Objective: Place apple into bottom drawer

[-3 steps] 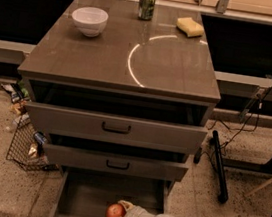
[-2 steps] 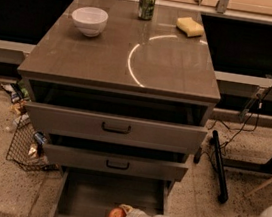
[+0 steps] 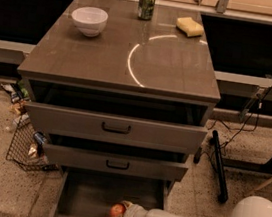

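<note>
The small red-orange apple (image 3: pixel 117 210) is held over the floor of the bottom drawer (image 3: pixel 88 195), which is pulled out at the base of the cabinet. My gripper (image 3: pixel 120 215) reaches in from the lower right on a white arm and is shut on the apple, low inside the drawer near its right half. I cannot tell whether the apple touches the drawer floor.
Two upper drawers with dark handles (image 3: pixel 116 128) stand partly open above. On the cabinet top are a white bowl (image 3: pixel 89 20), a green can (image 3: pixel 147 2) and a yellow sponge (image 3: pixel 190 26). A wire basket with litter (image 3: pixel 26 143) sits left; cables and a black leg (image 3: pixel 219 165) lie right.
The arm has shifted slightly, with more of its white body showing at the lower right. The apple stays in the gripper at about the same spot in the drawer.
</note>
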### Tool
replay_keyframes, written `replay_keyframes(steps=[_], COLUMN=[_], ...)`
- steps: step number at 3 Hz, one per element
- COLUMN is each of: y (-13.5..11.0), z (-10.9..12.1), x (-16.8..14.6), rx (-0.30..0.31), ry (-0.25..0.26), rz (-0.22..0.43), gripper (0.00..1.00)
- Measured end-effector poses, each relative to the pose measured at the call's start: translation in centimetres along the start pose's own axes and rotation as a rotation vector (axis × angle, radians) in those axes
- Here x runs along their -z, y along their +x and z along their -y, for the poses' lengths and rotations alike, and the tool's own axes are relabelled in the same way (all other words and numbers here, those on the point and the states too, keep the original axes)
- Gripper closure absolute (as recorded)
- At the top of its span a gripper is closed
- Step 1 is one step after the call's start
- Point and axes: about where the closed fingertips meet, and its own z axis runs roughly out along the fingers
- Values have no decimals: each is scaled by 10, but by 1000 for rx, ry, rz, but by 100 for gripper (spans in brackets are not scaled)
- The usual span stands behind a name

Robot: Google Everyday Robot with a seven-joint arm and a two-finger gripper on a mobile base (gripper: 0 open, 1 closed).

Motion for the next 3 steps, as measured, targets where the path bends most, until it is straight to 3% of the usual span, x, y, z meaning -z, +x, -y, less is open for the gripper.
replay_keyframes(steps=[1, 3], y=[5, 14], z=[11, 16], x=[-27, -54], rx=[-14, -58], ry=[-8, -21], rz=[-3, -3], gripper=[86, 40])
